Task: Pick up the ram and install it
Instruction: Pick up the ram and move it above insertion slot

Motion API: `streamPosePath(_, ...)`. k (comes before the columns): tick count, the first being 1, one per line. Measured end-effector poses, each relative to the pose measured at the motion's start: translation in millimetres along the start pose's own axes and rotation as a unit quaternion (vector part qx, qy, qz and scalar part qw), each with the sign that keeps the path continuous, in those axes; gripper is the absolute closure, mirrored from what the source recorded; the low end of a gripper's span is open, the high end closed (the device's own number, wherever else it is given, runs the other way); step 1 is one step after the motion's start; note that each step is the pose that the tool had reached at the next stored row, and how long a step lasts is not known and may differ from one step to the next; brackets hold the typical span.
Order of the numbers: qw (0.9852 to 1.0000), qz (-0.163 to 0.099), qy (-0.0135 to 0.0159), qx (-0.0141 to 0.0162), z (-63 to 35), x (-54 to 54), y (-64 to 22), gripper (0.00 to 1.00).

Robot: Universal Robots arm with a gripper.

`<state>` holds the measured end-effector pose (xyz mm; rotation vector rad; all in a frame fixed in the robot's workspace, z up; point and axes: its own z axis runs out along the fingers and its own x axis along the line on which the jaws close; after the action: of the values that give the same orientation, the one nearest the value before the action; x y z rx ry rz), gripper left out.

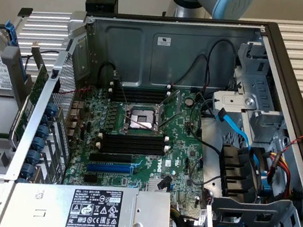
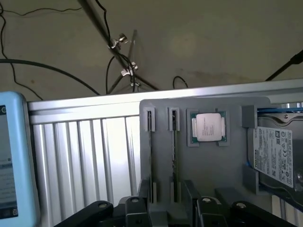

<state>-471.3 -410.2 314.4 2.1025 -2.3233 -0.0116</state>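
1. My gripper (image 2: 168, 205): jaws wide apart, nothing clamped, over the near end of the grey tray (image 2: 222, 189).
2. The tray has two narrow slots side by side. The ram (image 2: 175, 156) stands on edge in one of them, lined up between my jaws; can't tell if anything touches it.
3. Ram look: long, thin stick seen edge-on, dark greenish. Label and chips not visible from this angle.
4. The second slot (image 2: 150, 156), just beside it, holds another thin dark strip on edge; can't tell what it is.
5. Farther along the tray, a square recess holds a CPU (image 2: 207, 127) lying flat, silver lid up.
6. Beside that, a tray bay holds a hard drive (image 2: 277, 156), white label up.
7. The tray sits on a slatted metal table (image 2: 85, 156).
8. Exterior view: an open computer case (image 1: 168, 41) sits to the exterior view's right of the tray. Inside is the motherboard (image 1: 150, 159), with black memory slots (image 1: 132, 143), white end clips, and the power supply (image 1: 118, 212) at the near edge.
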Motion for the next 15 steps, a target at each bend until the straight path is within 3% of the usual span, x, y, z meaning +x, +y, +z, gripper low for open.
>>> streamPosePath(15, 1.0000, 0.000, 0.0000, 0.0000, 27.3, 5.0, -8.5, 0.58)
